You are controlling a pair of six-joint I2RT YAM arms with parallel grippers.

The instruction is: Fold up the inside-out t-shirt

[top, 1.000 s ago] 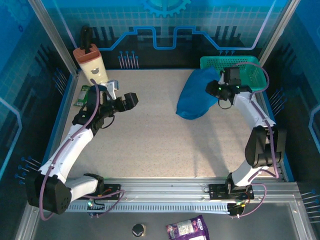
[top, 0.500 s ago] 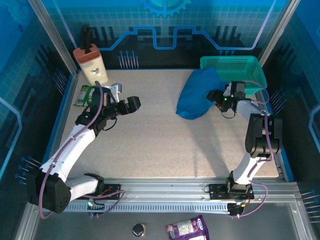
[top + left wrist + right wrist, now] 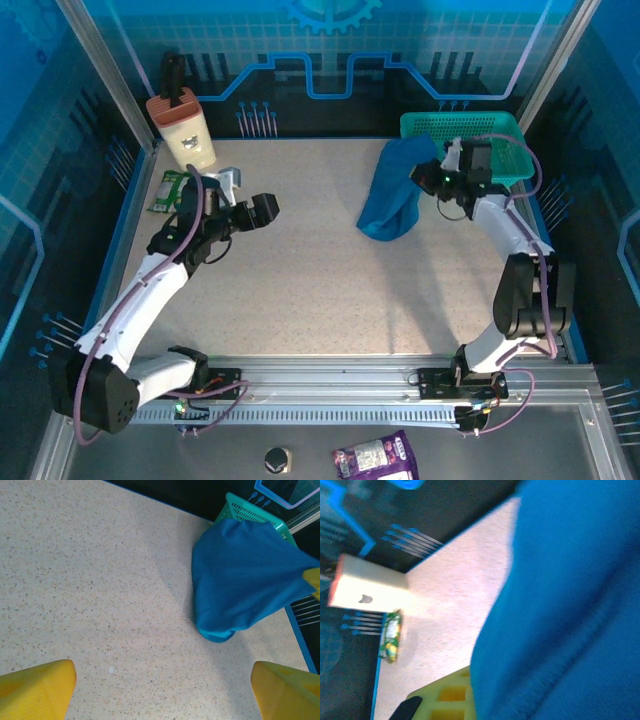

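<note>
So the inside-out t-shirt (image 3: 393, 195) sits at the back right of the bench (image 3: 300, 280), bunched into a long blue lump right by the teal basket (image 3: 500, 124). Its lower end rests on the bench, and the upper end is pulled up toward the basket's near left corner. The right tool (image 3: 428, 180) is clamped tight on that upper edge; in the right wrist view the right half is basically all blue cloth with a seam running across, and one yellow finger (image 3: 445, 702) peeking out underneath. The left tool (image 3: 262, 210) hangs over the left half of the bench, well apart from the shirt, jaws spread wide with nothing between them, pointing at the shirt from across the bench. There's also a cream bottle (image 3: 185, 130) at the back left corner and a green packet (image 3: 168, 190) lying just in front of it
</note>
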